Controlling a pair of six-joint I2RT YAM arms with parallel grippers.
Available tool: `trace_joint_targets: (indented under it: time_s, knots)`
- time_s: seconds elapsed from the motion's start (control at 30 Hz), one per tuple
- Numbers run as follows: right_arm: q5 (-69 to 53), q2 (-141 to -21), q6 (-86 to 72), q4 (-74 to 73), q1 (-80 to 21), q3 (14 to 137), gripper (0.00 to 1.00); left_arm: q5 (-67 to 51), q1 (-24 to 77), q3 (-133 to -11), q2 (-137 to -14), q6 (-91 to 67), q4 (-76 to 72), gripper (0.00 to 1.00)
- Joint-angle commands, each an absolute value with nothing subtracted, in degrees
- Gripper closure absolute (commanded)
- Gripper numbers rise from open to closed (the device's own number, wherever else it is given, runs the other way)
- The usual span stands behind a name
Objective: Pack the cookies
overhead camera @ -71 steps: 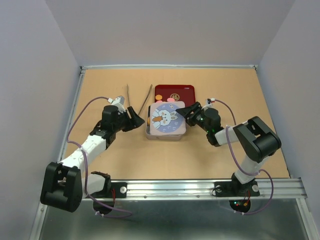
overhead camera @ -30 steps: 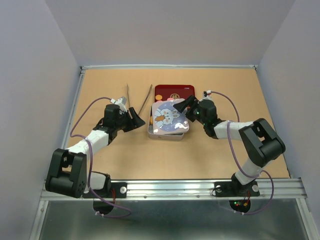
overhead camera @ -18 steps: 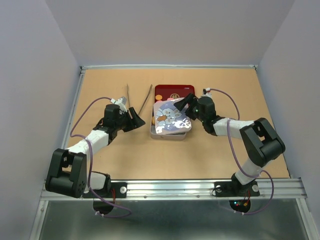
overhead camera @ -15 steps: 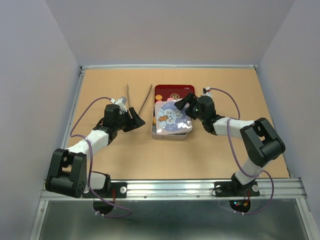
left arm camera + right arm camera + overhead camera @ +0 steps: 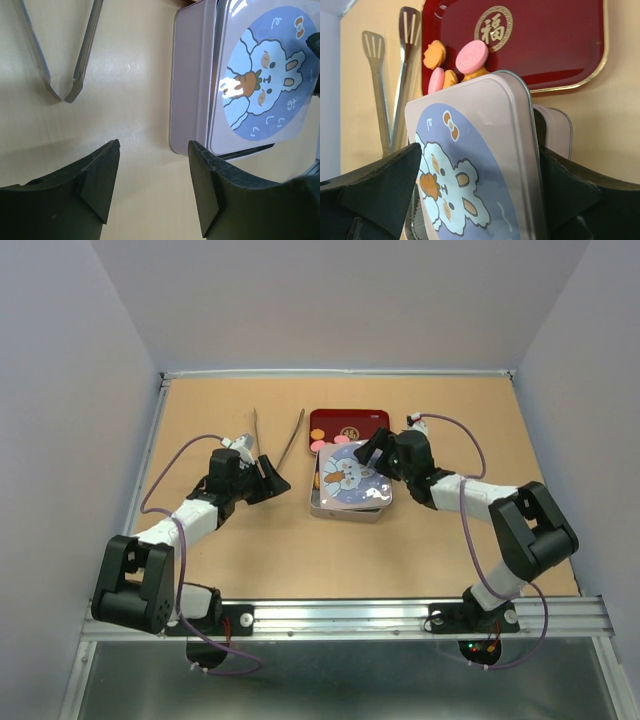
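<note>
Pink and orange cookies (image 5: 471, 56) lie on the front left of the dark red tray (image 5: 545, 45); in the top view they (image 5: 322, 446) sit just behind the tin. The silver tin (image 5: 345, 508) stands in front of the tray. My right gripper (image 5: 480, 156) is open at the tin's rabbit-printed lid (image 5: 475, 165), which is tilted over the tin (image 5: 555, 130); the top view shows that gripper (image 5: 372, 457) at the lid's (image 5: 352, 476) far right corner. The lid hides most of the tin's inside. My left gripper (image 5: 272, 480) is open and empty, left of the tin (image 5: 192, 85).
Metal tongs (image 5: 275, 435) lie on the table left of the tray, and also show in the left wrist view (image 5: 65, 60) and the right wrist view (image 5: 395, 75). The walls of the enclosure stand around the brown table (image 5: 450, 560).
My right gripper has moved right and back with the lid, and the tin has shifted right with it. The cookies on the tray are now uncovered. The left arm has barely moved.
</note>
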State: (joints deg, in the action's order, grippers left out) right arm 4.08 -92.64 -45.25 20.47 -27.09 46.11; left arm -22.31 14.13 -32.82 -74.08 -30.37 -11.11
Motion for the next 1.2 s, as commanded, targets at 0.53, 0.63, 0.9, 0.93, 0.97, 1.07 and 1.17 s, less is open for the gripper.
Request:
trace_joint_targets:
  time_s: [0.53,0.63,0.9,0.93,0.97,1.07,1.17]
  knots:
    - [14.6,-86.6,-36.7,7.9,-26.7,53.1,0.07,-22.5,14.2,-34.9,-73.9,-29.1,-12.6,0.32]
    - [16.4,-86.6,-35.6,6.9,-26.7,53.9,0.07,-22.5,14.2,-35.0,-74.1,-29.0,-12.5,0.33]
    - [16.5,-85.8,-36.0,6.0,-26.7,53.1,0.1,-22.5,14.2,-34.9,-74.3,-29.1,-12.5,0.32]
    - [16.0,-85.8,-36.0,6.0,-26.7,52.7,0.11,-22.4,14.2,-34.9,-74.4,-29.1,-12.6,0.33]
    - [15.8,-85.4,-36.3,6.0,-26.7,52.5,0.12,-22.4,14.3,-34.9,-74.3,-29.1,-12.6,0.33]
    - [14.8,-85.0,-36.9,6.0,-26.7,51.3,0.18,-22.4,14.3,-34.9,-74.4,-29.1,-12.7,0.33]
    - [14.0,-85.1,-37.4,6.1,-26.7,50.0,0.26,-22.4,14.4,-34.9,-74.4,-29.2,-12.7,0.33]
